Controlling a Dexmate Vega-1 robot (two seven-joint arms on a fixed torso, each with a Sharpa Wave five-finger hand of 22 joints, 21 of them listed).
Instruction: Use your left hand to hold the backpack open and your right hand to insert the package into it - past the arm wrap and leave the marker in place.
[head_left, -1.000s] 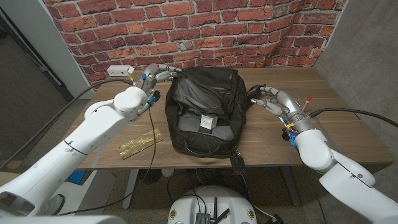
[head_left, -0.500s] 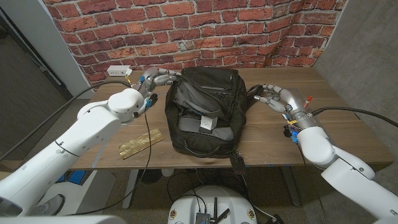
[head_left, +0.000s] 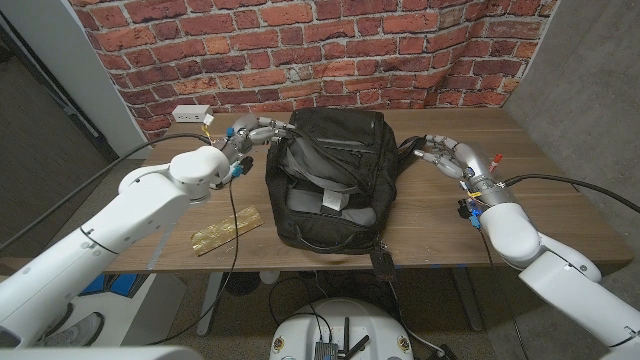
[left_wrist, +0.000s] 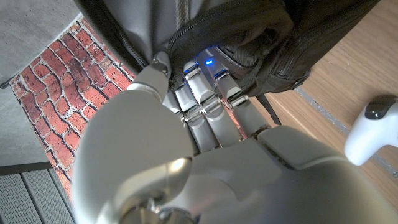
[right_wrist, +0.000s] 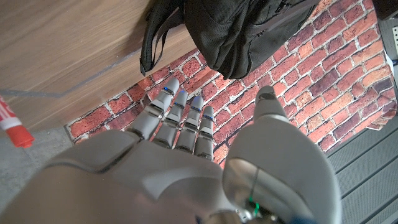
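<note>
At the table's left front a gold foil package lay flat on the wood, apart from both of your hands. Behind it, at the far edge by the brick wall, sat a white power strip. Your left hand reached to the upper left rim of the black backpack, fingers curled into the fabric at the zipper edge and gripping it (the left wrist view showed them hooked in, thumb alongside). The backpack lay at the table's middle, main compartment gaping toward you, grey lining showing and a small white tag inside; whether that grey was the arm wrap, you could not tell. A black strap trailed from the bag's right side. Your right hand hovered just beside that side of the backpack, near the strap, fingers spread and holding nothing. Past it, toward the right edge of the table, a red marker lay on the wood, clear of the hand.
</note>
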